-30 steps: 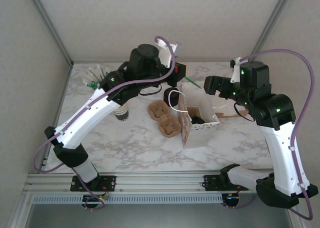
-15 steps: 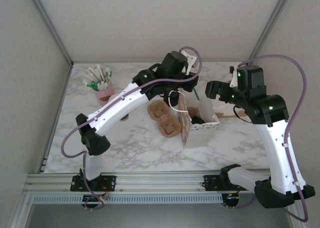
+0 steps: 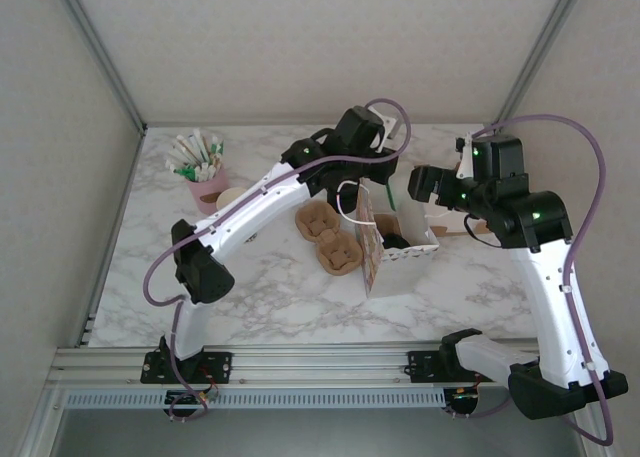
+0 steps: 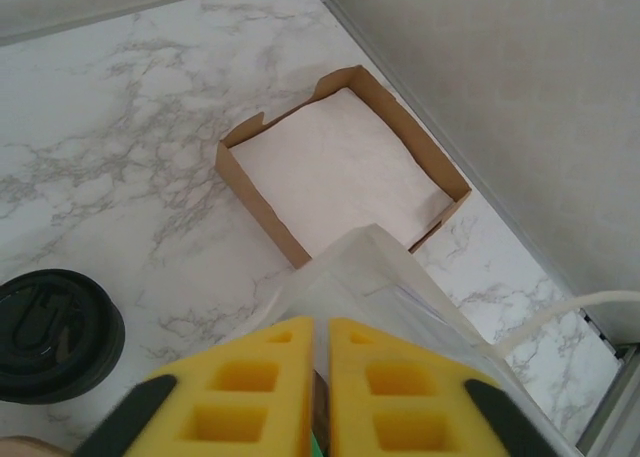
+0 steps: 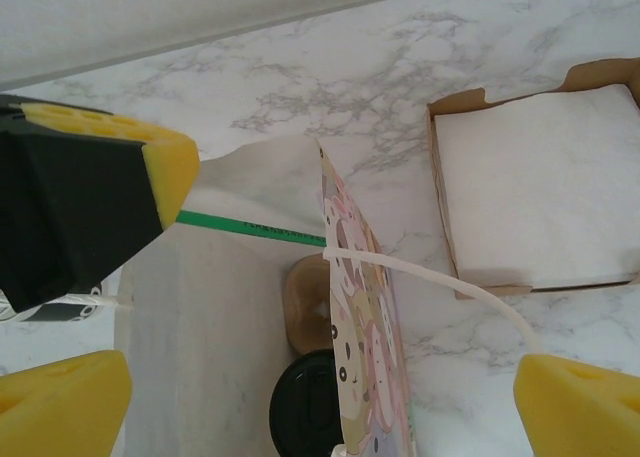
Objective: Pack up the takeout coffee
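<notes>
Marble table (image 3: 270, 297) with bag (image 3: 372, 249), napkin box (image 4: 340, 167)

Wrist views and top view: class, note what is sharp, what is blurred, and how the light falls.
Left wrist view: yellow pads nearest the lens look soft, napkin box crisp. Right wrist view: corner pads blur, patterned bag and green stick sharp. Top external view: even, diffuse light, faint shadows on the marble table.

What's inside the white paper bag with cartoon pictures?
Inside the white paper bag: a round black lid and a brown cardboard piece, with a thin green stick across the opening. The lid covers whatever is under it.
</notes>
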You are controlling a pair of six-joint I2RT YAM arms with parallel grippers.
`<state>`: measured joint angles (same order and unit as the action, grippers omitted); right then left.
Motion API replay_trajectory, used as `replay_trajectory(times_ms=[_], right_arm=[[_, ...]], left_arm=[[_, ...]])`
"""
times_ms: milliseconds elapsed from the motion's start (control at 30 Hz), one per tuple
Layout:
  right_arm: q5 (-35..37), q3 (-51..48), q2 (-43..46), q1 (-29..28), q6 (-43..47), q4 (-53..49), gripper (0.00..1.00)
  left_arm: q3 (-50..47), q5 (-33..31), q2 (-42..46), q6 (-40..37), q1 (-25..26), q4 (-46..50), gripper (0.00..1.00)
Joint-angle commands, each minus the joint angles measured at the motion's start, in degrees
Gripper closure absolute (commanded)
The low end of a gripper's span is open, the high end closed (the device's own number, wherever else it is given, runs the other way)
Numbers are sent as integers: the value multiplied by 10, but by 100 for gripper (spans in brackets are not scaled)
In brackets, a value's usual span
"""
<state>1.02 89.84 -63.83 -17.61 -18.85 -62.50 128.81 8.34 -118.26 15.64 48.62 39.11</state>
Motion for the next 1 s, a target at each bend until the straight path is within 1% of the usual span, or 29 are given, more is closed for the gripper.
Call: replay_trajectory(times_ms=[0,133,333,533,667,767,833,967], right_arm=[[-16,-8,9,4,0,10,1],[-19,-9,4,4,1,11,1],[-32,-5,-4,4,2,15,1],[-43,5,-6,5,6,16,1],[-44,11,-1,5,6,23,1],[-19,11,6,5,-13,33,1],[-22,18,4,5,-13,32,1],[8,47,-11,8,-24,18,1]], left_arm=[[18,11,-13,7,-10,-12,79],[19,21,-10,8,-12,-18,67],[21,23,1,8,-12,-16,59],[2,14,36,1,-12,-22,42],[-51,7,86,-3,-12,-54,23],[-99,-5,129,-8,-12,-79,10],[-135,-18,160,-14,-12,-97,1],[-226,-40,237,-24,-18,-154,0]])
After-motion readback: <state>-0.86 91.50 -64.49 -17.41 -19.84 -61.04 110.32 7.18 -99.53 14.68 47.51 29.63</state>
